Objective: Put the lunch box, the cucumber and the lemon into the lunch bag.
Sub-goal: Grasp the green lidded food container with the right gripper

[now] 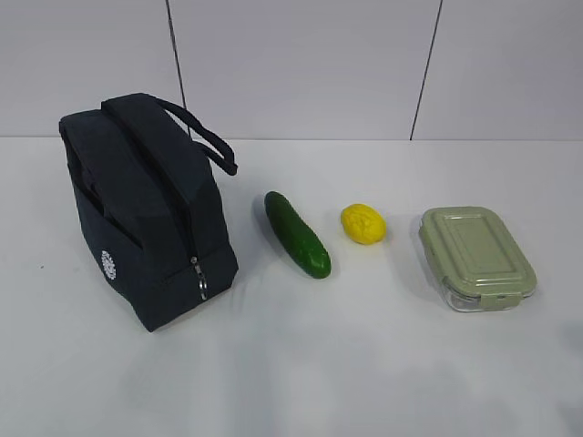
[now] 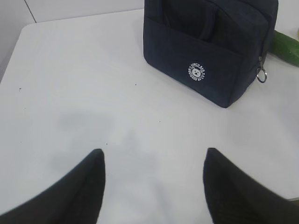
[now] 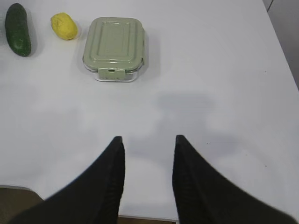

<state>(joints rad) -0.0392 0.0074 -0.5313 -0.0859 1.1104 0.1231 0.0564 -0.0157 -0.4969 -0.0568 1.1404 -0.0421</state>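
Both tools sit nearest the cameras, well up over bare table (image 2: 70, 93), nothing between the fingers. Left tool (image 2: 154, 161): fingers spread wide, empty. Right tool (image 3: 148, 144): fingers apart, narrower gap, also empty. Neither touches anything, so my read is that no step has begun; all three items are out on the table. Further out from the left tool: lunch bag (image 2: 205, 42), upright, logo side facing the wrist camera, ring pull (image 2: 261, 74) hanging at the lower end of the zipper on its end face. In the exterior view the top looks folded shut, handles lying over it; I can't tell how far the zipper is undone. Further out from the right tool: lunch box (image 3: 113, 46), lid on, clip facing the tool, flat on the table. Beyond and to its left, lemon (image 3: 64, 26), then cucumber (image 3: 18, 29), which lies just beside the bag and apart from it. Row in the exterior view reads bag, cucumber, lemon, box, left to right. Next move, as I judge it: the bag needs an open mouth first — left tool to the ring pull or handle — while the right tool goes for the box, squaring across its narrow width.
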